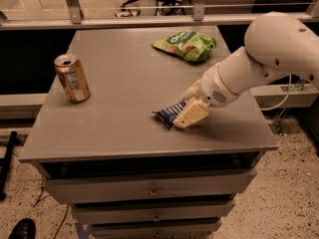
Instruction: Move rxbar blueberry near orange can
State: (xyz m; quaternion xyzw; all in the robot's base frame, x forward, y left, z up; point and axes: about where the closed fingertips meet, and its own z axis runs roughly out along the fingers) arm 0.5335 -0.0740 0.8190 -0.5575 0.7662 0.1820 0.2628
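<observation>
my hand [188, 114] is pale cream, down at the right end of the rxbar blueberry [168, 112], which is dark navy with white lettering. my arm [259, 59] is white. the orange can [73, 78] is copper-orange with a silver top and a pale label. the chip bag [185, 45] is green with white print. the desk [124, 83] is plain grey.
</observation>
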